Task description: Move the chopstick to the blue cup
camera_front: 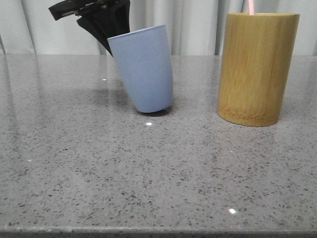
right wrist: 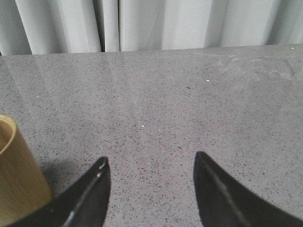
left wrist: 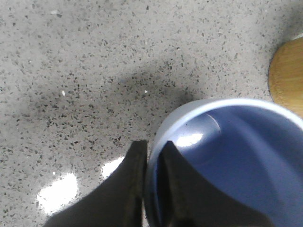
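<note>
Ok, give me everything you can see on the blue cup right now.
The blue cup is a matte periwinkle tumbler, handleless, tapering to its base. It is tilted, rim leaning toward the robot's left, resting on one edge of its base on the speckled table. The left gripper pinches its rim, one finger inside, one outside. The interior looks empty. It stands apart from the bamboo holder.
</note>
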{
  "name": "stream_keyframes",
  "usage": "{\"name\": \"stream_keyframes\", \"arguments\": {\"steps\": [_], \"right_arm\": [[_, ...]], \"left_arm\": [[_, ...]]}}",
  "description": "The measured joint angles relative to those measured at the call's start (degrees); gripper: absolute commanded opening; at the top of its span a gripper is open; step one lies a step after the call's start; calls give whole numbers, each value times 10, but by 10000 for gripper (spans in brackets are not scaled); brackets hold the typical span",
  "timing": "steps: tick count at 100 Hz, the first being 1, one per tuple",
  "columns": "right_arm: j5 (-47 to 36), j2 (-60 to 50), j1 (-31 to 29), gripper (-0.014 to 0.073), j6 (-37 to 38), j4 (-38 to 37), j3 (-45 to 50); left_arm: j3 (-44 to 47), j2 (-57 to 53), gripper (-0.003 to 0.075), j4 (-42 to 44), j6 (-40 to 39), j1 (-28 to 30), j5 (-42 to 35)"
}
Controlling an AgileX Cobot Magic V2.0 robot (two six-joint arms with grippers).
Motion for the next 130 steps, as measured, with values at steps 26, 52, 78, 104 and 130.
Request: {"name": "stream_keyframes", "arguments": {"steps": [26, 52, 78, 104, 130], "right_arm": [[0, 0, 0, 412, 0, 0, 0], [0, 0, 0, 412, 0, 0, 0], [12, 0, 0, 412, 0, 0, 0], [15, 4, 18, 412, 0, 0, 0], [28, 51, 65, 412, 0, 1, -26]], "left_arm": [[0, 1, 403, -14, -1, 0, 5], [-32, 1, 446, -18, -1, 0, 9], [-55, -24, 442, -18, -1, 0, 12], [-57, -138, 441, 57, -15, 26, 8], [-37, -275, 441, 141, -23, 95, 17]]}}
